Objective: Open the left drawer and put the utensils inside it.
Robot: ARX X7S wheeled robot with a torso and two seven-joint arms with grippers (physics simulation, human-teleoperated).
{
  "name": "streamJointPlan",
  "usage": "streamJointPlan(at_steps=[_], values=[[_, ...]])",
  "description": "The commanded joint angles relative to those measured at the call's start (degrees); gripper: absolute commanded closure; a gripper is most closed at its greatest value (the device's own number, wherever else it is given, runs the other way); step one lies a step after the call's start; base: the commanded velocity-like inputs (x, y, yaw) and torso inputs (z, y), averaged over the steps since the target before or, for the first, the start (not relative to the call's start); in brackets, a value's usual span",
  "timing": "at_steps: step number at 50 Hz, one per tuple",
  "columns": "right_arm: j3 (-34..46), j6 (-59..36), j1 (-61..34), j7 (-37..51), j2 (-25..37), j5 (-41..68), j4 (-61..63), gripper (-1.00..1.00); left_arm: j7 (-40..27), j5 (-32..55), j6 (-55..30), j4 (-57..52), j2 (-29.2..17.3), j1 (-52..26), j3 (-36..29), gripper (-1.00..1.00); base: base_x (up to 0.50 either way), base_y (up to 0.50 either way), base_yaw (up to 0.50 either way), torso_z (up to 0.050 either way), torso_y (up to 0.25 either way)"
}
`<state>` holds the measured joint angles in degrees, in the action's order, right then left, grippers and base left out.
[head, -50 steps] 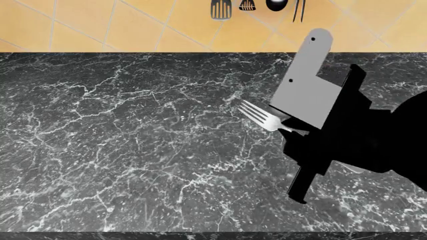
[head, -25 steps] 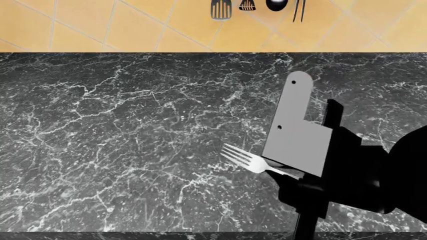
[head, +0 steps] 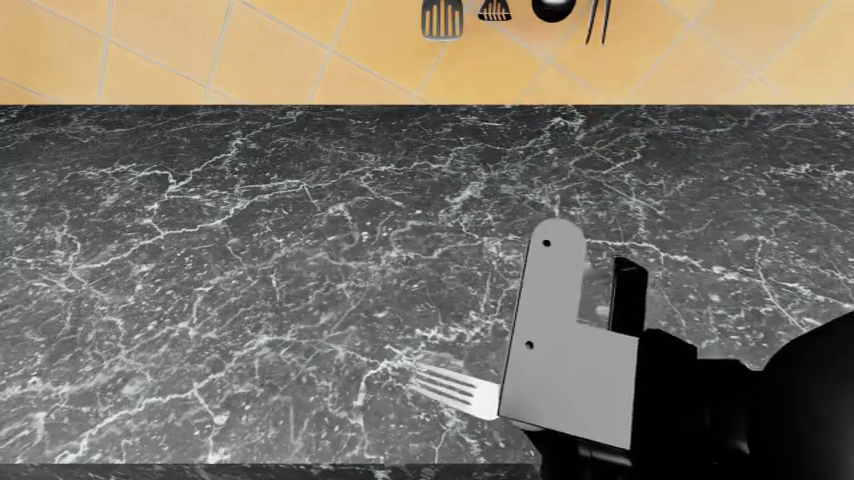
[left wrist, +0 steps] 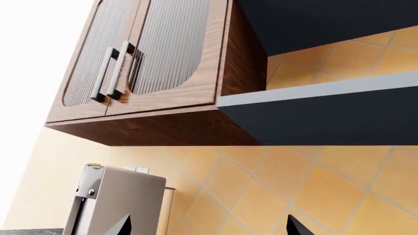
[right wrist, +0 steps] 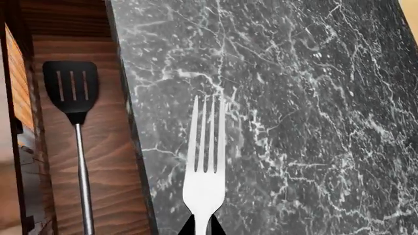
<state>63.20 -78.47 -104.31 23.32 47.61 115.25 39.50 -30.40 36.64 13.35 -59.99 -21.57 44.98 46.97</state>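
- Fork (right wrist: pixel 205 161) is pinched by its handle in my right gripper (right wrist: pixel 202 226), tines pointing away from the wrist, hanging over the counter (head: pixel 240 280) close to its front edge.
- From the head camera, the fork's tines poke out beside the gripper's grey plate, just short of that front edge.
- Below the front edge, the left drawer (right wrist: pixel 104 166) is pulled open, and the spatula (right wrist: pixel 73 105) already lies flat on its wooden floor, black head at the far end.
- So I judge opening done, one utensil stowed, and the fork left to carry over the edge and drop in.
- My left gripper (left wrist: pixel 205 227) points up at the wall cabinet (left wrist: pixel 156 63) and tiles; only two dark tips show, apart, with nothing between them.
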Motion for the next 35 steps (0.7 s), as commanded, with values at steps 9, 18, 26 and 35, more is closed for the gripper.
streamJointPlan(at_steps=[9, 18, 26, 35], values=[[1.7, 1.5, 2.3, 1.1, 0.5, 0.8, 2.6, 1.00, -0.5, -0.3, 0.0, 0.0, -0.4, 0.0, -0.4, -1.00, 0.00, 0.00, 0.00, 0.000, 0.000], [3.0, 3.0, 1.1, 2.8, 1.0, 5.0, 4.0, 1.00, -0.8, -0.4, 0.0, 0.0, -0.7, 0.0, -0.6, -1.00, 0.00, 0.00, 0.00, 0.000, 0.000], [3.9, 4.6, -0.1, 4.6, -0.7, 7.8, 5.9, 1.00, -1.0, -0.5, -0.2, 0.0, -0.9, 0.0, -0.6, -1.00, 0.00, 0.00, 0.00, 0.000, 0.000], [4.9, 5.7, -0.4, 6.0, -2.6, 8.9, 6.9, 1.00, -0.9, -0.3, -0.2, 0.0, -0.9, 0.0, -0.5, -1.00, 0.00, 0.00, 0.00, 0.000, 0.000]])
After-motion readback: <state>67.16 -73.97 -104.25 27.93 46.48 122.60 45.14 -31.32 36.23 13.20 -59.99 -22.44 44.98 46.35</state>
